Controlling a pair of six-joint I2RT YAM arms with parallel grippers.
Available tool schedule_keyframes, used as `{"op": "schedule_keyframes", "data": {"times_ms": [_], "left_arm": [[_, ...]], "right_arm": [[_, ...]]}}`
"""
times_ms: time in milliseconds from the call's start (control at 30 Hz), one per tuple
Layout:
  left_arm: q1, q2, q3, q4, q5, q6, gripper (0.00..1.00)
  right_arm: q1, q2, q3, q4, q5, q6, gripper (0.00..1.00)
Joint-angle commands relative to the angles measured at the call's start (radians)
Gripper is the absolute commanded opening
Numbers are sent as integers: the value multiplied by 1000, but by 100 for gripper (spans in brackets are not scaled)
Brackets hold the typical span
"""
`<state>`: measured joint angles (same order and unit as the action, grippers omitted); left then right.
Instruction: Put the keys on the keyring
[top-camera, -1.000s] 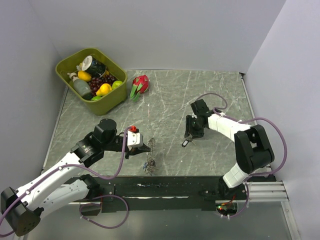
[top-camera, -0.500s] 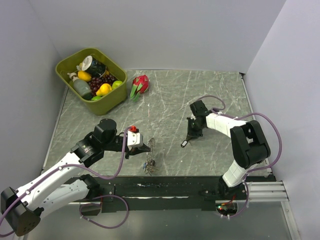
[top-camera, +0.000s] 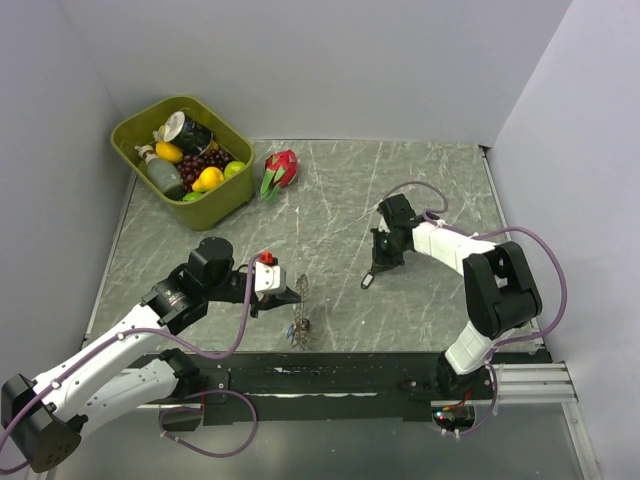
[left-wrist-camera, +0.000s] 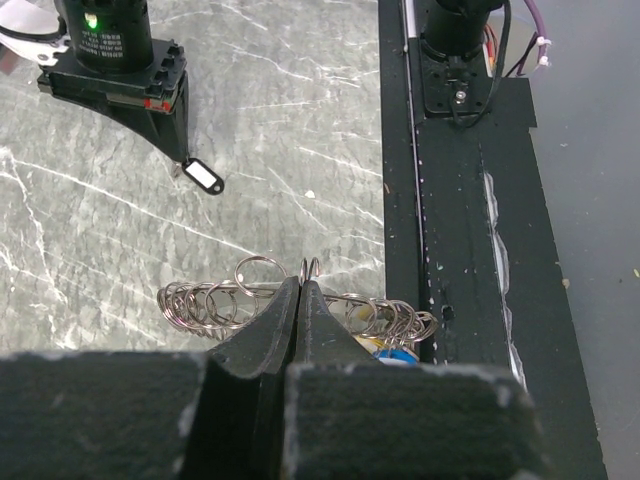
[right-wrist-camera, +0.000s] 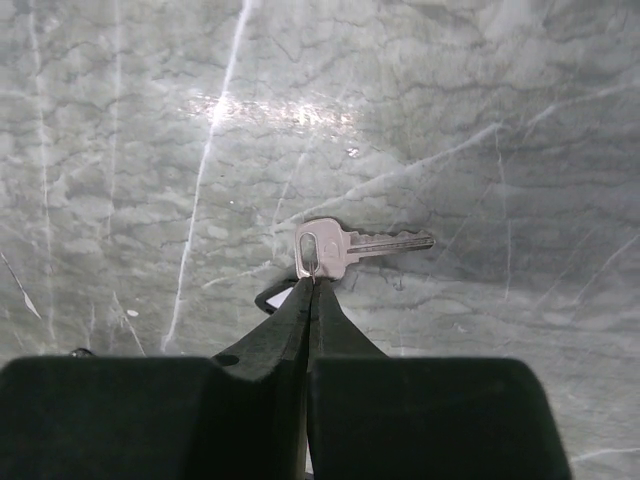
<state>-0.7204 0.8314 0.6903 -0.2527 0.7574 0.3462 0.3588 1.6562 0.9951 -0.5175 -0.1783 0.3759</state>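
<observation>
My left gripper (top-camera: 300, 292) is shut on the keyring (top-camera: 301, 326), which it holds edge-on high above the table near the front edge. In the left wrist view the gripper (left-wrist-camera: 302, 286) pinches the thin ring (left-wrist-camera: 200, 300), fringed with small rings; a blue tag (left-wrist-camera: 397, 351) hangs on its right part. My right gripper (top-camera: 374, 272) is shut on the small ring of a silver key (right-wrist-camera: 340, 245) with a black tag (right-wrist-camera: 273, 298), low over the table's middle. The gripper (right-wrist-camera: 314, 282) has its fingers pressed together. The tag's white window shows in the left wrist view (left-wrist-camera: 203, 178).
A green bin (top-camera: 222, 125) of toy fruit and bottles stands at the back left, a dragon fruit (top-camera: 281, 168) beside it. A black rail (top-camera: 330, 375) runs along the table's front edge, close to the keyring (left-wrist-camera: 460, 250). Grey walls enclose the table.
My right gripper has closed on the black-tagged key. My left gripper and the keyring have hardly moved.
</observation>
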Motion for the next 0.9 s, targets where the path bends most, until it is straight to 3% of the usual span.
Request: {"op": "schedule_keyframes", "data": {"times_ms": [0,433,533,700,867], "left_arm": [[15,5,6,62,-12,-7,1],[72,29,5,85,-87,-59,1],[75,29,5,84,-90,-58,1],[76,32,5,70,-104,-44,1],[79,31,2,79,-95,-46,1]], "right_arm": [[29,-88,51,34,-68,-123,0],[131,-274,39,89,-383,-420,0],[135,-320,27,91,-527,-480,0],[141,-430,-7,152,-763,-496,0],[157,-500,-15,186,-793,-473,0]]}}
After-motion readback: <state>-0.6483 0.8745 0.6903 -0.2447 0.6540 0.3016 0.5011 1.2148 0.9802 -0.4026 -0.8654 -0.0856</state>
